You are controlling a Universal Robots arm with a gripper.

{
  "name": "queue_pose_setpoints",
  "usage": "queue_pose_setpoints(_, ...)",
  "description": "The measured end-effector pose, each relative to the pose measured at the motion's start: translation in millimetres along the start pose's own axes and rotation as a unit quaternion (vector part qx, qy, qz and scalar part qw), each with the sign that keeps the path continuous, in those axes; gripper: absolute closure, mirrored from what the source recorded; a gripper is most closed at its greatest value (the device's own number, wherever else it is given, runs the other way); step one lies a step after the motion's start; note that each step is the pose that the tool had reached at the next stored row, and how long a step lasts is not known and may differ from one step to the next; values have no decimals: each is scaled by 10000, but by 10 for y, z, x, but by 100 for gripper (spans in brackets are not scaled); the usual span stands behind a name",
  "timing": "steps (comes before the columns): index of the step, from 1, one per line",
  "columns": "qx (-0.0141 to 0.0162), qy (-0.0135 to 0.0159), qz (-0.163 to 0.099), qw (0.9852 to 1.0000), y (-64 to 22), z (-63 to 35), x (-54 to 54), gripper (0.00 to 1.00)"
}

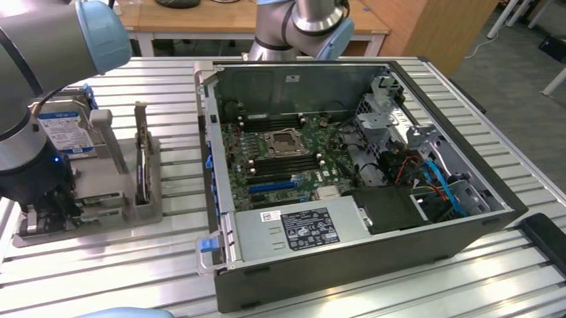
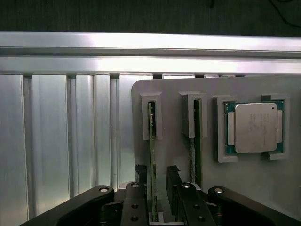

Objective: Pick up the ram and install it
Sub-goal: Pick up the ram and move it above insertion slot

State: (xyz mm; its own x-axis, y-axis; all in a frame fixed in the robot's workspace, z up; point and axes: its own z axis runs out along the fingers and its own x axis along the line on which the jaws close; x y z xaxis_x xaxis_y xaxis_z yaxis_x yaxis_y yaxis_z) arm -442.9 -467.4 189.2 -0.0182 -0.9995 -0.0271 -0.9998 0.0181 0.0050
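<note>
Closest to the wrist camera, the two dark fingers (image 2: 141, 176) stand partly apart, one on each flat face of the ram (image 2: 152, 141). A sliver of space shows on at least one side, so they flank it rather than pinch it. The ram is a thin green stick set on edge in a slot of the grey holder (image 2: 263, 188). Its long axis runs straight away from the fingers, which sit near its nearer end, and its far end is tucked into a small raised bracket. I judge the grasp lined up but not closed, with the ram not yet lifted. Beside it in the next slot, parallel and apart, stands a second stick (image 2: 194, 136), and beyond that lies the square silver CPU (image 2: 255, 127) in its own recess. In the exterior view the arm (image 1: 26, 132) hangs low over that holder at the exterior view's left, with the hard drive (image 1: 66, 129) just behind. Toward the exterior view's right, well apart on the slatted table (image 1: 177, 265), the opened computer case (image 1: 354, 165) shows its motherboard (image 1: 274, 159).
</note>
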Motion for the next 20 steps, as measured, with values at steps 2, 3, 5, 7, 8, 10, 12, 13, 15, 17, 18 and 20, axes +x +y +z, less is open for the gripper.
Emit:
queue_pose_setpoints(2, 1, -1, 0, 10000, 0, 1, 0, 71)
queue_pose_setpoints(3, 1, -1, 0, 10000, 0, 1, 0, 71)
queue_pose_setpoints(5, 1, 0, 0, 10000, 0, 1, 0, 77)
queue_pose_setpoints(7, 1, 0, 0, 10000, 0, 1, 0, 87)
queue_pose_setpoints(8, 1, 0, 0, 10000, 0, 1, 0, 87)
queue_pose_setpoints(10, 1, 0, 0, 10000, 0, 1, 0, 87)
queue_pose_setpoints(12, 1, -1, 0, 10000, 0, 2, 0, 87)
queue_pose_setpoints(13, 0, 0, 0, 10000, 0, 1, 0, 87)
queue_pose_setpoints(15, 2, -1, 0, 10000, 0, 1, 0, 87)
queue_pose_setpoints(17, 1, -1, 0, 10000, 0, -11, 0, 87)
queue_pose_setpoints(18, 1, -1, 0, 10000, 0, -17, 0, 87)
queue_pose_setpoints(20, 1, -1, 0, 10000, 0, -27, -1, 87)
